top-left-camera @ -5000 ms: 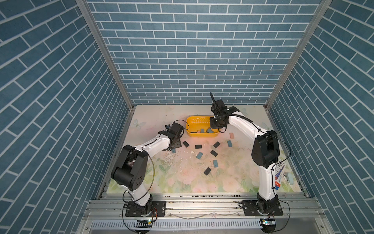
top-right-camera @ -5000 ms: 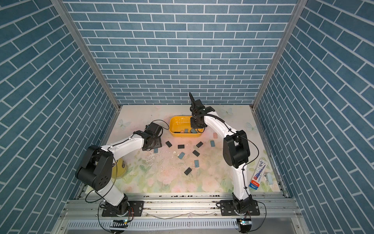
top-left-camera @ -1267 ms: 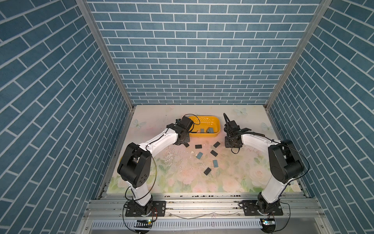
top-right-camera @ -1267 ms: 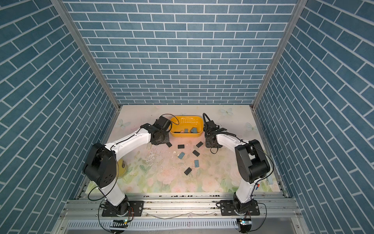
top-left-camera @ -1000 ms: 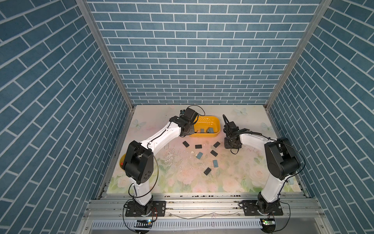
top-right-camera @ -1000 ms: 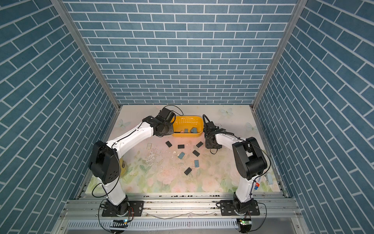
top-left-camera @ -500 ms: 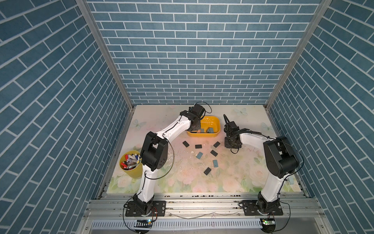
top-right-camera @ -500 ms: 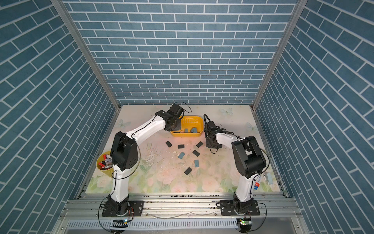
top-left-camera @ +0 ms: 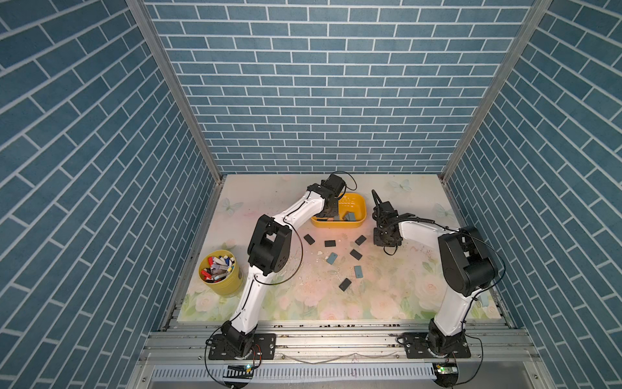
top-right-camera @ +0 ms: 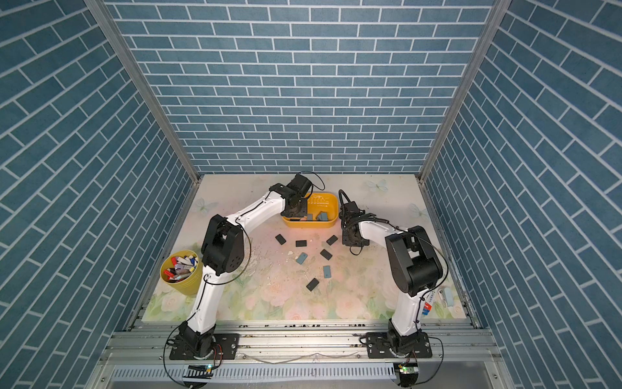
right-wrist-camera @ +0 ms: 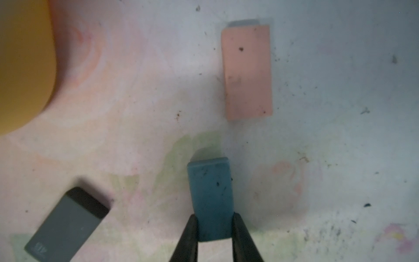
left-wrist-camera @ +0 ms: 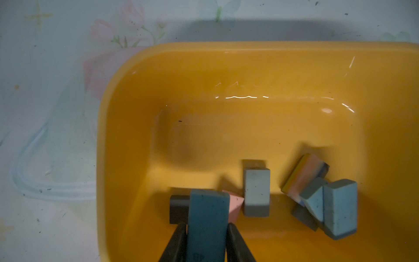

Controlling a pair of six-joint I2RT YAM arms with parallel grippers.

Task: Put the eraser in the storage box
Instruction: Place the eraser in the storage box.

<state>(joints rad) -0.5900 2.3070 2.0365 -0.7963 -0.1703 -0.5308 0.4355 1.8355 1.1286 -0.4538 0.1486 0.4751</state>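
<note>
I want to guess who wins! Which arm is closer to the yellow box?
Left. The left gripper hangs over the box, holding a teal eraser. The right gripper is off to the box's side, down at the table, gripping a blue eraser.

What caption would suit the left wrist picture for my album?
Left gripper holds a teal eraser over the yellow storage box, several erasers already inside.

Both top views look steeply down from high in front, sharing the whole desk [top-left-camera: 414, 192]. Each wrist camera looks closely past its jaws; both catch the storage box [left-wrist-camera: 226, 68].
</note>
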